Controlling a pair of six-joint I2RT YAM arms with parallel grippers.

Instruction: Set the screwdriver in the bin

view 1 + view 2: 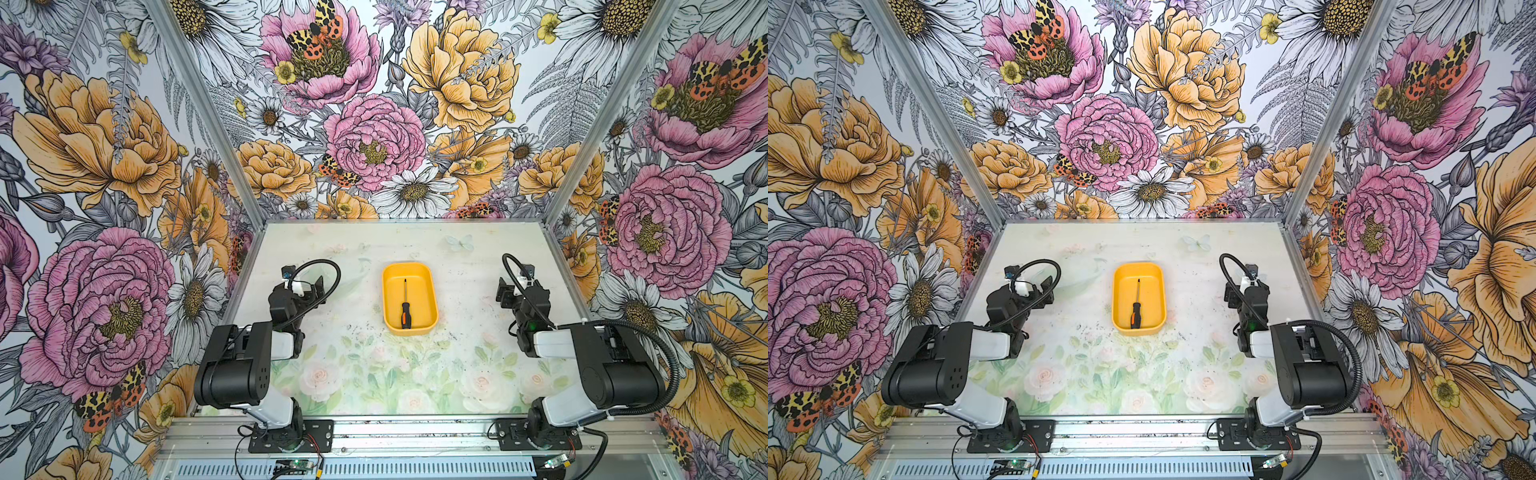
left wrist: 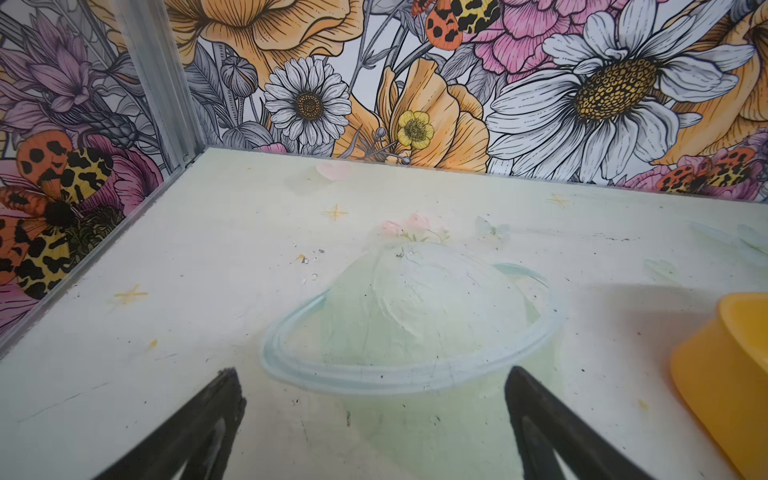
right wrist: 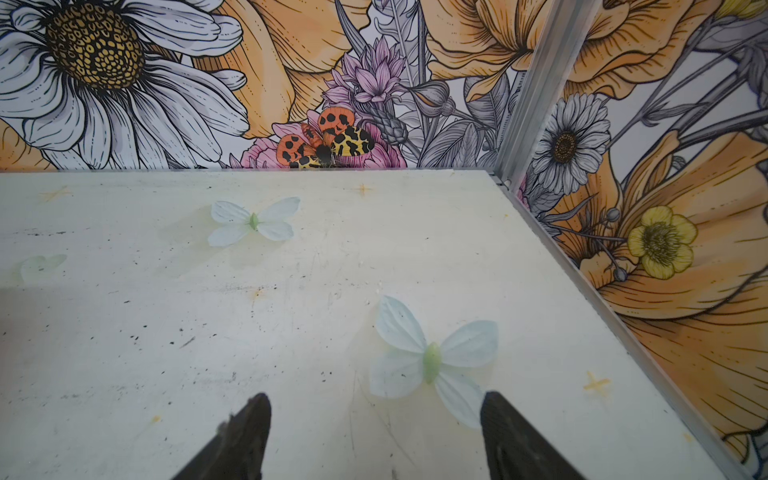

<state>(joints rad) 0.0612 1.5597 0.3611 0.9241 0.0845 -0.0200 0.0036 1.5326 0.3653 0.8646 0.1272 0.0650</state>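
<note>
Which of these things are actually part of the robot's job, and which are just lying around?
Part of the job: screwdriver, lying inside the yellow bin; left gripper and right gripper, both open and empty.
Just background: printed butterflies on the table; flowered walls. Nothing loose lies about.

The screwdriver (image 1: 405, 305) lies lengthwise inside the yellow bin (image 1: 432, 293) on the counter (image 1: 461, 365), handle nearest, between the left arm (image 1: 245, 361) and the right arm (image 1: 602, 361).
</note>
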